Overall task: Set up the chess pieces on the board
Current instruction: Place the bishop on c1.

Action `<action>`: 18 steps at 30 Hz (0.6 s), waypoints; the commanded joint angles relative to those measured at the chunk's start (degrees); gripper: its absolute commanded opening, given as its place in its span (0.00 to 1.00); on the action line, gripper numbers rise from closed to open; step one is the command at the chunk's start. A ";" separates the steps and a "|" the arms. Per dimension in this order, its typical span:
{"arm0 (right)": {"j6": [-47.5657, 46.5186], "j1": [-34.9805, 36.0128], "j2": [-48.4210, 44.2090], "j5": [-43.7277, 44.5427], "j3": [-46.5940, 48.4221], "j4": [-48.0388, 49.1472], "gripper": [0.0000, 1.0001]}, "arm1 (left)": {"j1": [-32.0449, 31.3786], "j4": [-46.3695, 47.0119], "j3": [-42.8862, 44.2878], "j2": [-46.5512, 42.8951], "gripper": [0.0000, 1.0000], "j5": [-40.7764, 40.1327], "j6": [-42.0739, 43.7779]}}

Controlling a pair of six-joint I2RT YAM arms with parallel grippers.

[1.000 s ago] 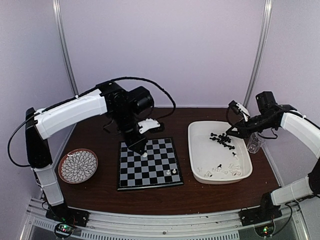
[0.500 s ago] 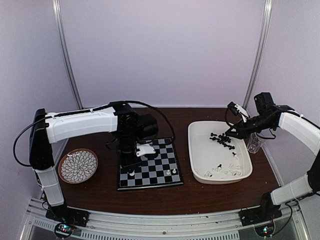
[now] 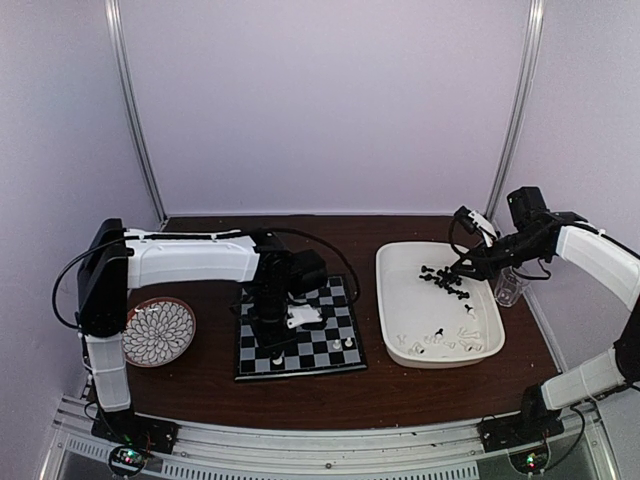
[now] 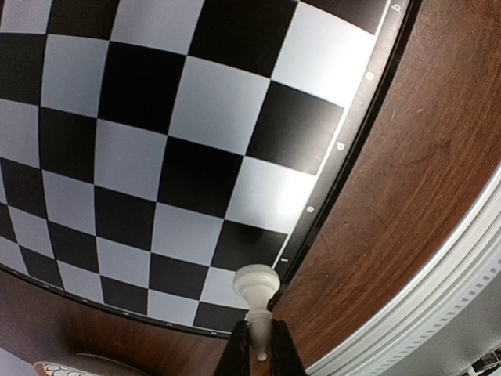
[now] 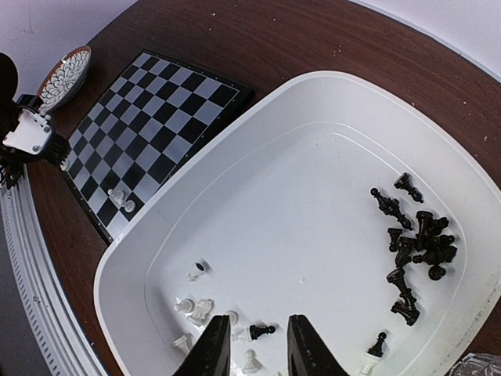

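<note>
As the near edge of the table is examined first, the left gripper is found clamped on a white pawn, whose wide base projects beyond the fingertips. It sits over the near row of the board, left of centre. Whether the pawn touches a square cannot be told.

A little further back, toward the right, two white pieces stand on adjacent squares. No other piece is visible on the board, and the far rows are bare.

Beside the board on the right lies a white tray. Its near end holds a scatter of loose white pieces, several tipped over, with one or two black ones among them. Its far end holds a cluster of black pieces, bunched together and not sorted.

The right gripper hangs above the tray, its fingers apart with nothing between them.

Assessment: the task is at an early stage. Two pieces are placed and a third is in hand. The rest of the white set and, by appearance, the entire black set remain in the tray to be moved.
</note>
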 commanded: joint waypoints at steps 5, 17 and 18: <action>-0.16 -0.25 0.22 0.88 -0.62 0.74 0.29 | -0.47 1.72 -0.78 2.27 0.00 1.31 0.54; -0.07 -0.29 0.15 0.71 -0.70 0.67 0.29 | -0.33 2.02 -1.15 3.74 0.00 -1.33 0.62; -0.07 -0.29 0.14 0.71 -0.70 0.74 0.29 | -0.43 2.01 -1.09 3.78 0.00 -1.40 0.67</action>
